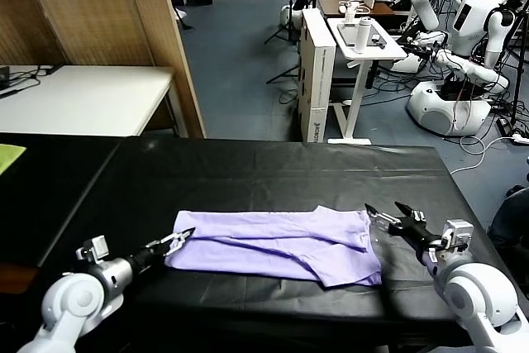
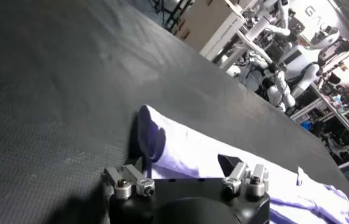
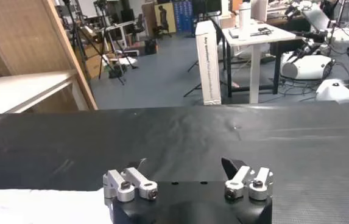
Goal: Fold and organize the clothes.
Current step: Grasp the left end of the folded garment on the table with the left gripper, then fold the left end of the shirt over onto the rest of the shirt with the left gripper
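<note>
A light lavender T-shirt (image 1: 277, 244) lies folded into a long band across the table's near half, parallel to its front edge. Creases run lengthwise, and its right end seems slightly wider and rumpled.

A tall white cardboard box (image 3: 207, 61) standing on the blue-grey floor at about twelve o'clock beyond the black table carries dark lettering down its narrow edge, too small to read; large pale letters on a far wall are cut off, unreadable; nothing else bears text.
</note>
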You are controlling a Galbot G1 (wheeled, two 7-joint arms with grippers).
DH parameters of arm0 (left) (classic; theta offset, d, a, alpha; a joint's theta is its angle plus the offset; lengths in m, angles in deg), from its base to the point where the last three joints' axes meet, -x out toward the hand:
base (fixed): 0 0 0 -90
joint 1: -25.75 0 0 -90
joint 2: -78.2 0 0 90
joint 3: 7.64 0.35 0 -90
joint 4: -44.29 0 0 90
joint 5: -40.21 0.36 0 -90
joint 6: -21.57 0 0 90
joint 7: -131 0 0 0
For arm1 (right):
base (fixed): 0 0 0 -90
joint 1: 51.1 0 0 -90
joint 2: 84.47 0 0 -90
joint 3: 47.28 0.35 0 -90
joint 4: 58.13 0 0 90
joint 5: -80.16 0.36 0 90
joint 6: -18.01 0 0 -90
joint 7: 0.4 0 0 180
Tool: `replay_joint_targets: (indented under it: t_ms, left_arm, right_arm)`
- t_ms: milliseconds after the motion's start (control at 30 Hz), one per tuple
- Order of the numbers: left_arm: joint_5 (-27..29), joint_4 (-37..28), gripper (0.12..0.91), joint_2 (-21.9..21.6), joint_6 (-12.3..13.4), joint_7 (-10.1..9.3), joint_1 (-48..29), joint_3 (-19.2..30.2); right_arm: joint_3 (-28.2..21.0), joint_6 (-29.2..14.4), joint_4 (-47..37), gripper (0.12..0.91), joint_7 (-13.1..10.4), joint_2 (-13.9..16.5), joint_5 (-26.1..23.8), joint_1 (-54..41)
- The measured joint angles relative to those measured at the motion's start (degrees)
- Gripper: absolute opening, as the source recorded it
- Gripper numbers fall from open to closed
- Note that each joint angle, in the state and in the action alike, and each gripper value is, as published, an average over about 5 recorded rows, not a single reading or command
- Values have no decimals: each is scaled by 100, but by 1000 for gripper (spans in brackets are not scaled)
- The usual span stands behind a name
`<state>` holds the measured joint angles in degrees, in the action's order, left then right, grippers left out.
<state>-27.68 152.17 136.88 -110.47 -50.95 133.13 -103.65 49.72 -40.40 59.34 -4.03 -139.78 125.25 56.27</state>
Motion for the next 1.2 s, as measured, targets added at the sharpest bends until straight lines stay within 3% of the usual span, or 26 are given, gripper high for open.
replay_joint_targets:
  t_ms: [300, 433, 600, 1033, 1200]
  left_arm:
    - [0, 4, 264, 25, -38, -96, -19, -11]
    - [56, 74, 177, 66, -50, -201, -49, -86]
    - [595, 242, 176, 28, -46, -227, 10, -254]
    - [3168, 797, 176, -520, 8, 13, 501, -1097]
    - [3574, 1086, 176, -446, 114, -6, 604, -1083]
  right_arm:
    - [-45, -11, -28, 907, 18, -43, -53, -35]
    - [-30, -19, -31, 907, 21, -52, -68, -25]
    - [6, -46, -56, 907, 27, -78, -73, -39]
    - [-112, -89, -117, 907, 45, -271, -175, -75]
    - [-111, -89, -99, 907, 46, -307, -227, -37]
